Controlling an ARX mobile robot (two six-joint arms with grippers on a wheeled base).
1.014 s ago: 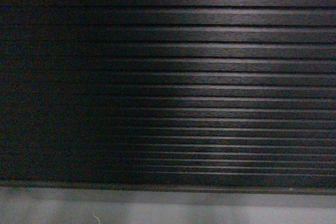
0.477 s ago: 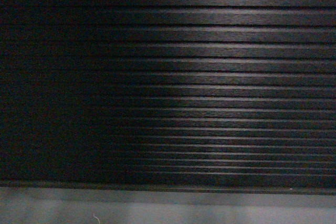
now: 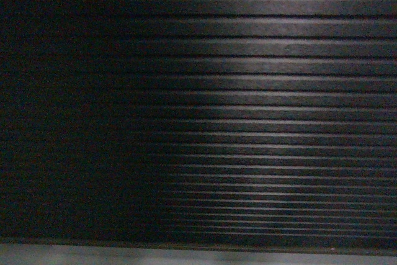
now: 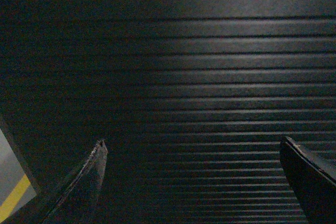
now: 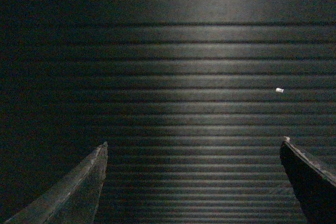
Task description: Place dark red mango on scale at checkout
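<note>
Before the left hand (image 4: 191, 148), its fingers spread apart and empty, runs the ribbed dark front of the bench (image 4: 199, 77). The right hand (image 5: 193, 148) is likewise spread and empty, facing the same slats, where a small white speck (image 5: 280, 90) sits. Neither mango nor scale shows. A grey base (image 3: 198, 256) edges the head view; a yellow floor line (image 4: 13, 203) shows at lower left in the left wrist view.

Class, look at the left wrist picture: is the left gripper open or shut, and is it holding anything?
Open and empty: the left gripper has its fingers wide apart, with only the ribbed counter front between them.
</note>
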